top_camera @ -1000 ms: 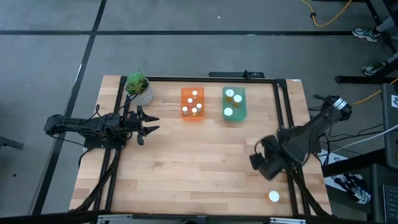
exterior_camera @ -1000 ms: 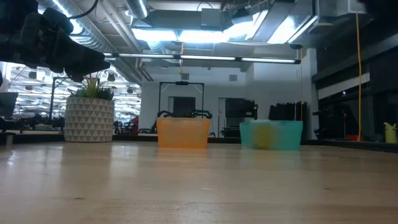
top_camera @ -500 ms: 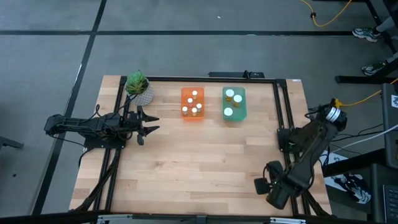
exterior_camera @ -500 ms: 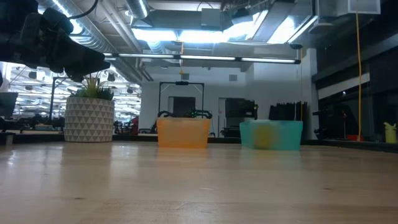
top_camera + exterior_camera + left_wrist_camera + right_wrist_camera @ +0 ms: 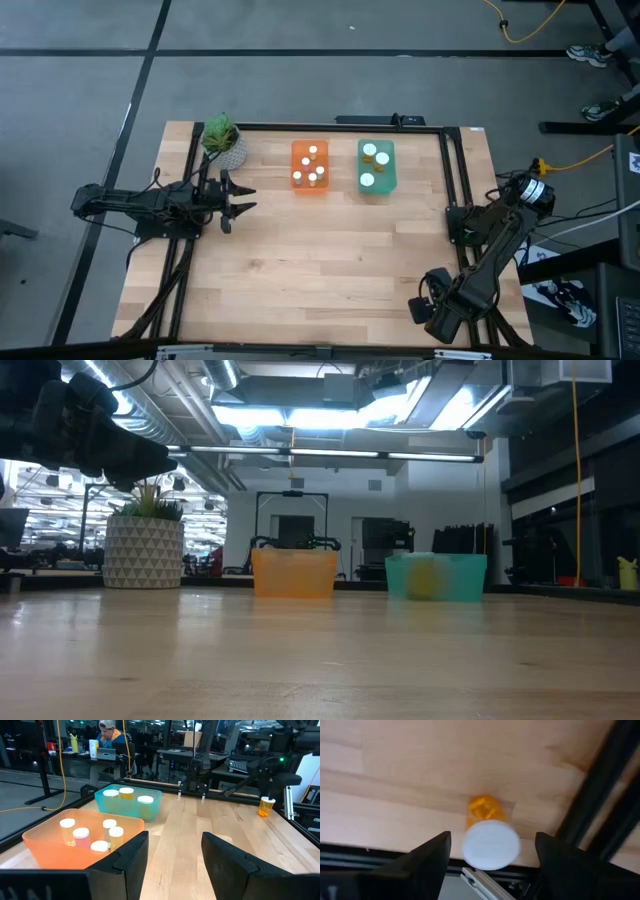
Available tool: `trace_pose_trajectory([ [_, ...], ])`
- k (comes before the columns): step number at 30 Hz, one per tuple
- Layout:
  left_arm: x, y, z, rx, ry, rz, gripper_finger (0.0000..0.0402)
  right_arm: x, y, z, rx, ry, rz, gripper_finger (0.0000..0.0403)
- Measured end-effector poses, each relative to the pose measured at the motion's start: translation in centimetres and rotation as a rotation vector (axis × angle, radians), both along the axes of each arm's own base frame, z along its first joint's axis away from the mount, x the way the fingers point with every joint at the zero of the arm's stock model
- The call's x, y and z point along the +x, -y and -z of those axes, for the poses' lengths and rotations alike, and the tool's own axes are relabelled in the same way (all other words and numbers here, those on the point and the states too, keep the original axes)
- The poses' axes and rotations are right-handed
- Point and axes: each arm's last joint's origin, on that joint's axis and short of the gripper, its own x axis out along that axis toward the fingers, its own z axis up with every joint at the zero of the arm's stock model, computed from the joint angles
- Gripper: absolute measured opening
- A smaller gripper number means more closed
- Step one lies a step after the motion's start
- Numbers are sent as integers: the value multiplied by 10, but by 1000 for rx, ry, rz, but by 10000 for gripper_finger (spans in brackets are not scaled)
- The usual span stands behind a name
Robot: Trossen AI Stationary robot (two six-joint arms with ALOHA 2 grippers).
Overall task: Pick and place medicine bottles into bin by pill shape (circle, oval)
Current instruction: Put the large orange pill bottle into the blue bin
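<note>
An amber bottle with a white cap (image 5: 490,842) stands upright on its base near the table's near right corner; it also shows in the left wrist view (image 5: 266,806). My right gripper (image 5: 492,865) is open above it, pointing down, one finger on either side and apart from it. In the high view my right gripper (image 5: 438,312) hides the bottle. My left gripper (image 5: 238,200) is open and empty at the table's left. The orange bin (image 5: 310,181) holds several white-capped bottles. The teal bin (image 5: 377,183) holds three.
A potted plant (image 5: 222,142) stands at the far left, just beyond my left gripper. Black frame rails (image 5: 455,190) run along the table's right side, close to the bottle. The two bins sit side by side at the far middle, with bare wood between them and the near edge.
My right gripper has gone toward the table's near edge, from the right middle to above the amber bottle at the near right corner, and now covers it in the high view. The move slowed in the last half second.
</note>
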Motion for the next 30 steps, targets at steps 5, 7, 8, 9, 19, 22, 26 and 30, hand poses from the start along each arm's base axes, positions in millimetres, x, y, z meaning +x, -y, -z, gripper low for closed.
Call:
trace_pose_trajectory([
  [5,0,0,0,0,0,0,176,6,-10,12,32,-5,-38,291],
  [7,0,0,0,0,0,0,176,6,-12,16,39,-32,-40,291],
  [8,0,0,0,0,0,0,176,7,-13,19,40,-37,-40,291],
  [9,0,0,0,0,0,0,176,7,-14,21,38,-42,-40,291],
  [19,0,0,0,0,0,0,176,7,-18,25,33,-28,-42,291],
  [22,0,0,0,0,0,0,176,8,-19,22,42,-21,-40,291],
  [26,0,0,0,0,0,-1,176,9,-20,20,33,-5,-30,291],
  [30,0,0,0,0,0,-1,176,10,-22,20,50,18,-44,291],
])
